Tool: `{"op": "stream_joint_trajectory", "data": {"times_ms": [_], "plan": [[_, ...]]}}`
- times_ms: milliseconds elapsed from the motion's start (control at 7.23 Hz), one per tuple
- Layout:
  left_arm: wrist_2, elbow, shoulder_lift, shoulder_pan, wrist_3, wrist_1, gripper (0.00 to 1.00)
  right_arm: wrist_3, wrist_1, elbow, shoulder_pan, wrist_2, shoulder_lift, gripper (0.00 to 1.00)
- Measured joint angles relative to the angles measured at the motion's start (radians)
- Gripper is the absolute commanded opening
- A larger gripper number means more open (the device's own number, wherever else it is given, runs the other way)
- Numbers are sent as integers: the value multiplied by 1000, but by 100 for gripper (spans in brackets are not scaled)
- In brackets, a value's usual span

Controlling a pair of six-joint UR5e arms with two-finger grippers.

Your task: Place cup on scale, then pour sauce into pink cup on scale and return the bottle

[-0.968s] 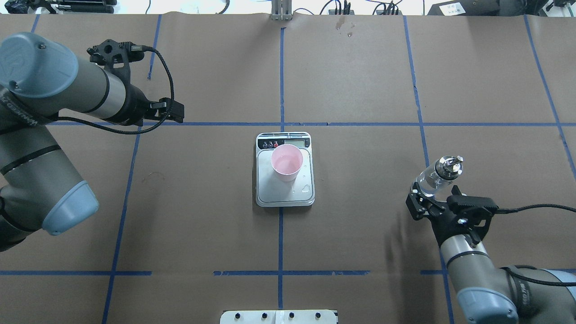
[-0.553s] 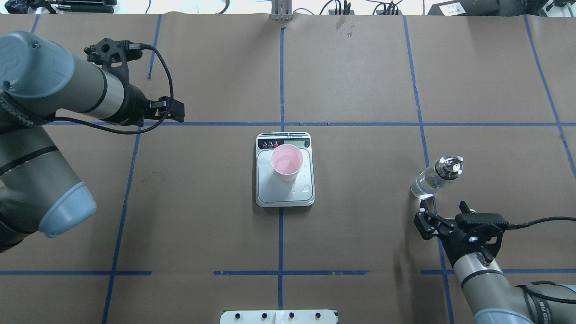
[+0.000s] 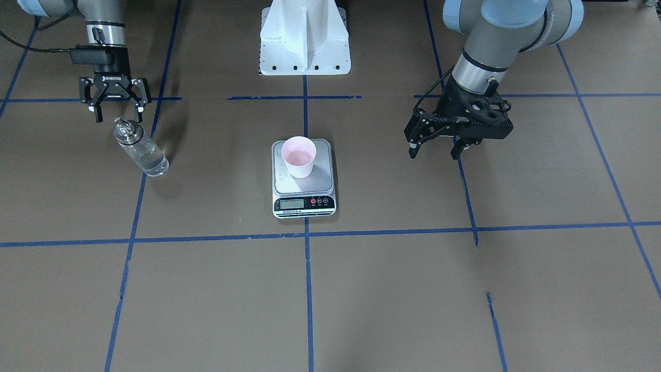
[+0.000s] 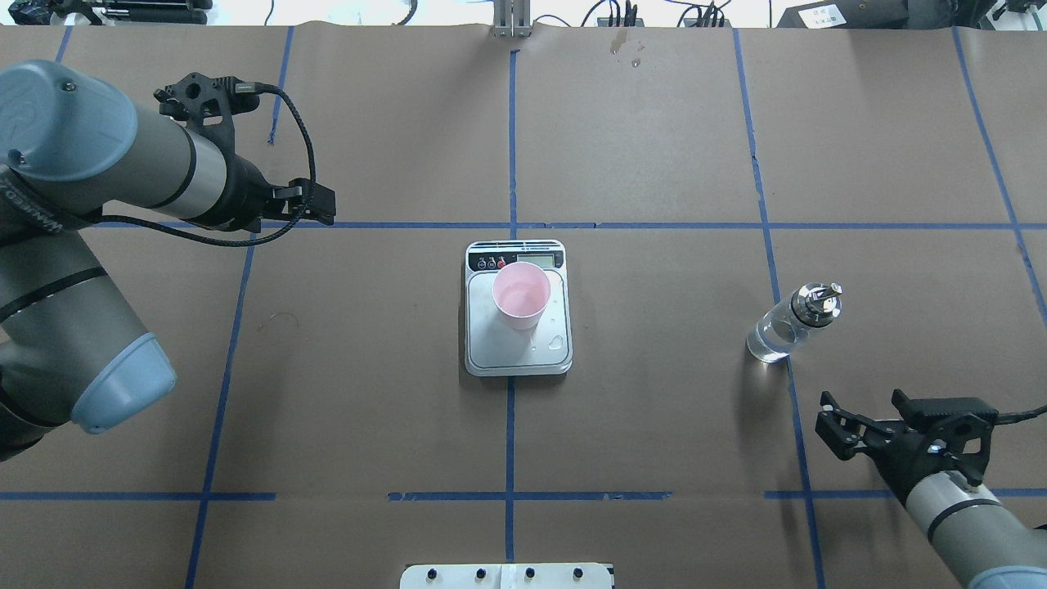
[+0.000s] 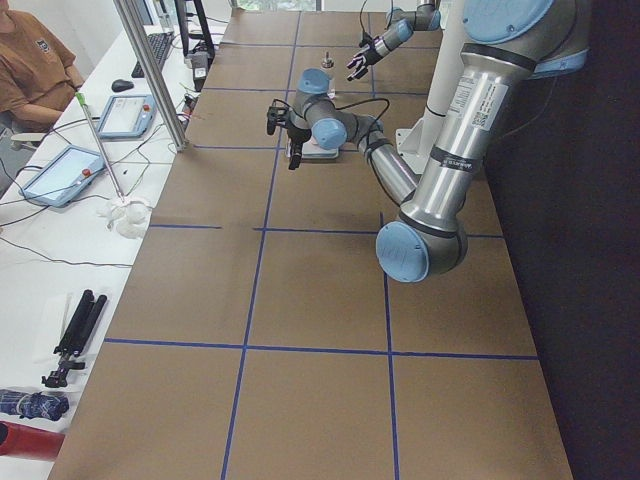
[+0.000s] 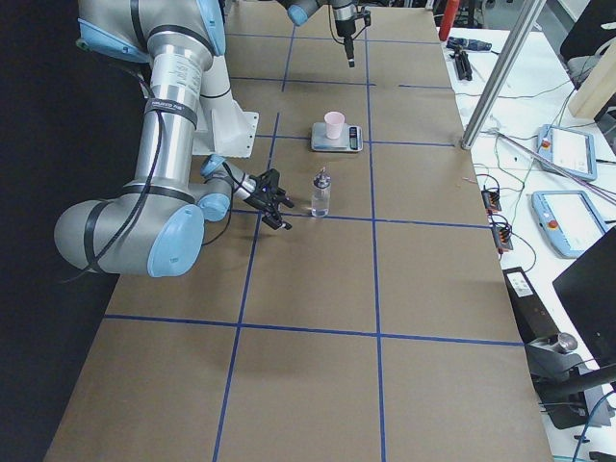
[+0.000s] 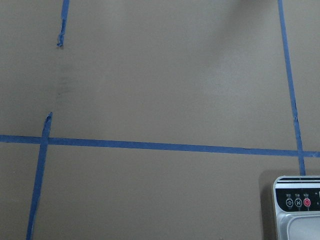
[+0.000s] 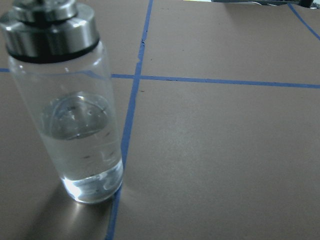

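The pink cup (image 4: 521, 296) (image 3: 298, 156) stands upright on the silver scale (image 4: 515, 353) (image 3: 323, 173), at the middle of its plate. The clear glass bottle (image 4: 785, 327) (image 3: 139, 149) (image 8: 70, 110) stands free and upright on the table's right side, with clear sauce (image 8: 82, 145) filling its lower half. My right gripper (image 4: 863, 405) (image 3: 118, 114) is open and empty, a short way back from the bottle on the robot's side. My left gripper (image 3: 433, 154) (image 4: 319, 204) hangs open and empty over the far left of the table, apart from the scale.
Water drops lie on the scale plate (image 4: 556, 343). The white robot base (image 3: 304, 46) stands at the near edge. Blue tape lines cross the brown paper. A side bench with tablets (image 6: 568, 154), a metal post (image 6: 500, 77) and a seated person (image 5: 30, 60) border the table.
The right gripper has drawn back from around the bottle's base toward the robot, leaving the bottle standing alone. The left arm has barely shifted.
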Motion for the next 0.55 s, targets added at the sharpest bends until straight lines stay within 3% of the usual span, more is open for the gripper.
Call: {"op": "stream_joint_trajectory", "data": {"times_ms": [277,553], "plan": [[1,6,2,1,5,-1,100,-78,121,-47,14,68,-42,100],[-1,9,4,1,11,-2,100,-232,322,-131,105,193,-66,100]]}}
